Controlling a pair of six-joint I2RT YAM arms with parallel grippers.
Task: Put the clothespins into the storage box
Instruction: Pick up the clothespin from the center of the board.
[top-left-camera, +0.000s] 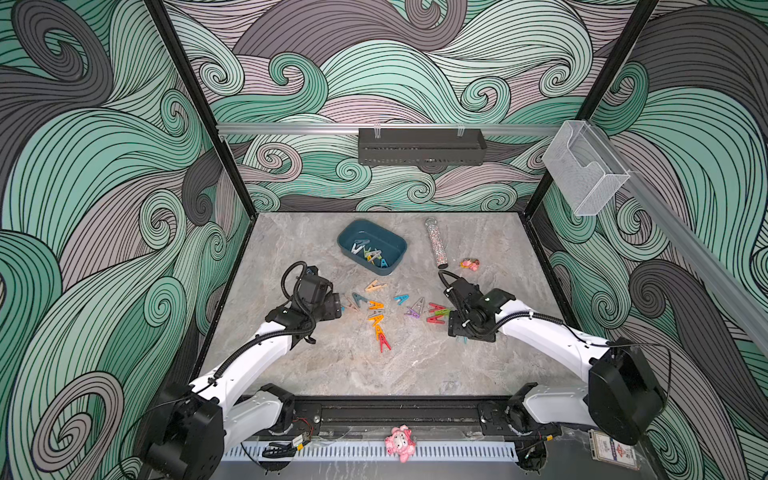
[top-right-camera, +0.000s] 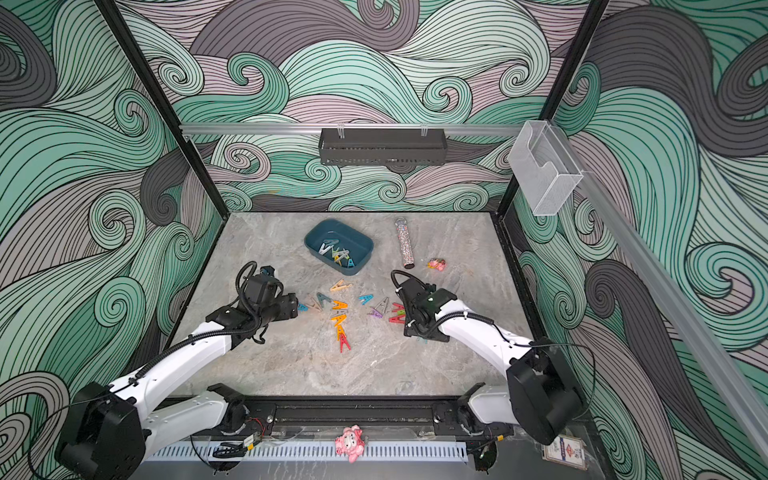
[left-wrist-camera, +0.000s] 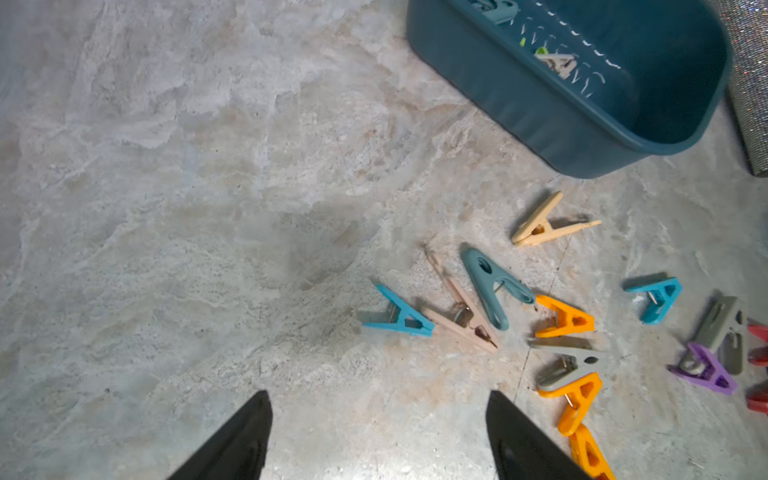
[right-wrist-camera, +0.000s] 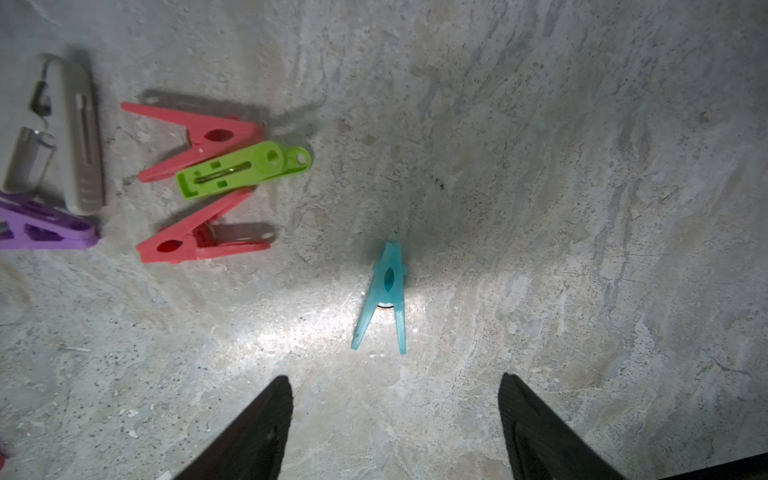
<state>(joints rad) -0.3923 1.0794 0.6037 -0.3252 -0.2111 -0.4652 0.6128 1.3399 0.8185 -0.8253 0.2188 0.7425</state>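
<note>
The dark teal storage box (top-left-camera: 371, 246) stands at the back middle of the table, with several clothespins (top-left-camera: 368, 252) inside. More clothespins lie loose in front of it, among them orange ones (top-left-camera: 376, 306) and red ones (top-left-camera: 435, 313). My left gripper (left-wrist-camera: 377, 395) hangs open and empty over bare table. A blue clothespin (left-wrist-camera: 399, 318) and a beige one (left-wrist-camera: 461, 307) lie just ahead of it. My right gripper (right-wrist-camera: 395, 376) is open too, with nothing between its fingers. A light teal clothespin (right-wrist-camera: 386, 291) lies flat just beyond its fingertips. Red, green, grey and purple ones lie off to one side.
A glittery tube (top-left-camera: 435, 243) lies right of the box, and a small pink figure (top-left-camera: 469, 264) sits beyond it. On the back wall hangs a black perforated tray (top-left-camera: 419, 146). A clear holder (top-left-camera: 584, 166) is on the right rail. A pink toy (top-left-camera: 400, 442) sits on the front rail.
</note>
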